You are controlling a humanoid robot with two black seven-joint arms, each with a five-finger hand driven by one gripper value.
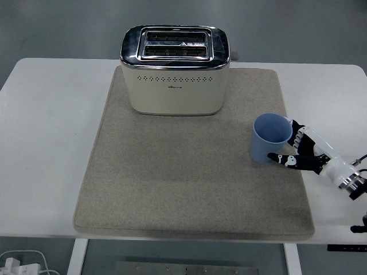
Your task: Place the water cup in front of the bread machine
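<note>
Water cup (270,138), light blue and upright with its mouth open upward, is standing on the right part of the grey mat (189,189), close to the mat's right edge. It is sitting well to the right of the bread machine (175,69) and nearer the desk's front edge than that appliance, so it is not lined up in front of it. The bread machine, cream-bodied with a shiny metal top and two slots, is resting at the mat's far middle.

The right hand (304,153) is reaching in from the right edge, low over the white desk (46,143), and is pressing up against the cup's right side. Its fingers (297,133) are lying along the cup's far right wall, while the thumb (280,158) is pointing in at the cup's base on the near side. The fingers are spread around the cup rather than clamped on it; the cup is standing flat on the mat, and a firm grip is not showing.

The left arm is not appearing anywhere in the view.
</note>
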